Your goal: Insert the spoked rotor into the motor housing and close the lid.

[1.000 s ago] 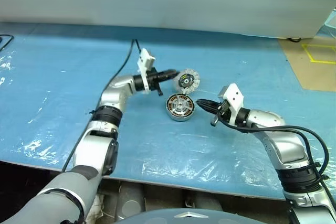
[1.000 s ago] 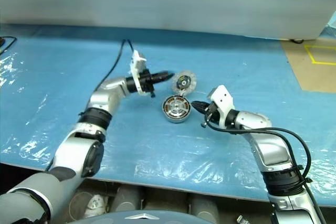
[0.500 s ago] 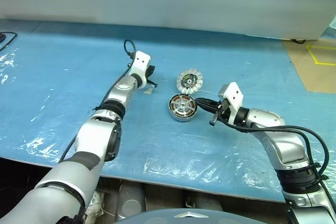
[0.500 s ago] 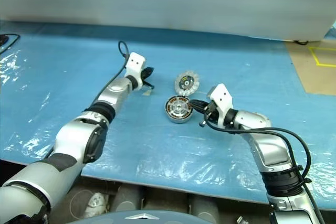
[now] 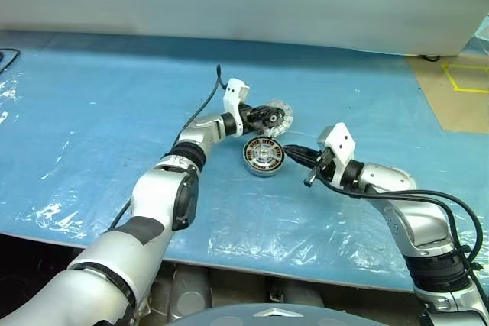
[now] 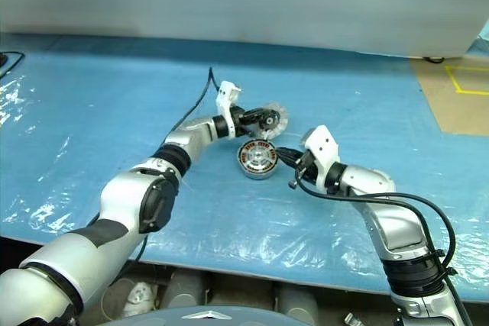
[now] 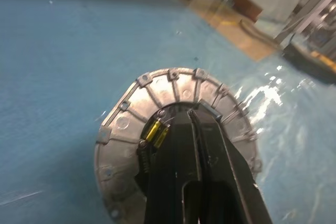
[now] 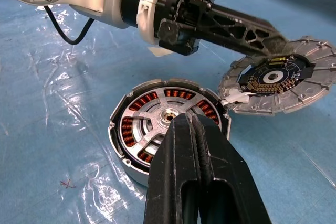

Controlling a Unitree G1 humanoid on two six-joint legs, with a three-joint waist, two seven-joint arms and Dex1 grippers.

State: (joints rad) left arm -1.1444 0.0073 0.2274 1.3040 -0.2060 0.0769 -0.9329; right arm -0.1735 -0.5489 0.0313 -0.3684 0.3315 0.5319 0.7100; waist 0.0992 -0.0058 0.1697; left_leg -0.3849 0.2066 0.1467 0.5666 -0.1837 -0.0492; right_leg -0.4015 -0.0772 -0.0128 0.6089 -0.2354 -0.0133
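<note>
A: Right wrist view: motor housing [image 8: 168, 129] flat on the blue plastic-covered table [image 8: 63, 145], copper windings ringed around a silver hub. Any writing on it?

B: None readable. No brand, no label on the case. Only a faint dark scribble on the sheet at about 8 o'clock from the housing, too small to read.

A: And the lid [image 8: 281, 82]?

B: At about 2 o'clock from the housing, propped at a tilt, near edge touching or just beside the housing rim. Dark round centre facing this camera, gold marks around a pale middle; nothing legible there either.

A: Left gripper [image 5: 269, 116]?

B: Fingers pressed together, tips against the lid's dark centre. Seen from the left wrist view, black fingers [image 7: 194, 145] closed over the ribbed silver disc, small yellow parts beside them. Not clamped around anything; contact or near contact only.

A: Right gripper [image 5: 296, 151]?

B: Fingers together too, holding nothing, tips just beside the housing at its 3 o'clock in the left eye view, aimed across its top in the right wrist view.

A: Elsewhere?

B: Yellow tape lines [image 5: 466, 78] on tan floor at the far 2 o'clock corner; no lettering.
</note>
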